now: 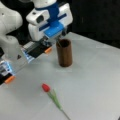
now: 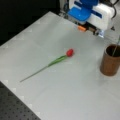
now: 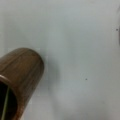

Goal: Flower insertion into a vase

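While the pale grey table (image 1: 95, 82) fills most of both front views, we see the white and blue arm's gripper (image 1: 51, 40) hanging over its far edge, just behind and above the vase (image 1: 64, 53); its fingers are wide apart. That dark brown vase stands upright on the table, and in a front view it sits at the right edge (image 2: 110, 60) with a thin green stem (image 2: 115, 50) leaning out over its rim. From the wrist view we look down past the vase (image 3: 22, 72) at lower left, the stem (image 3: 5, 105) showing inside its mouth. A red tulip (image 2: 69, 52) lies flat on the table, well apart from the vase, its long stalk trailing toward a front view's bottom left. Two small orange tabs (image 1: 10, 79) sit on the equipment beside the arm's base.
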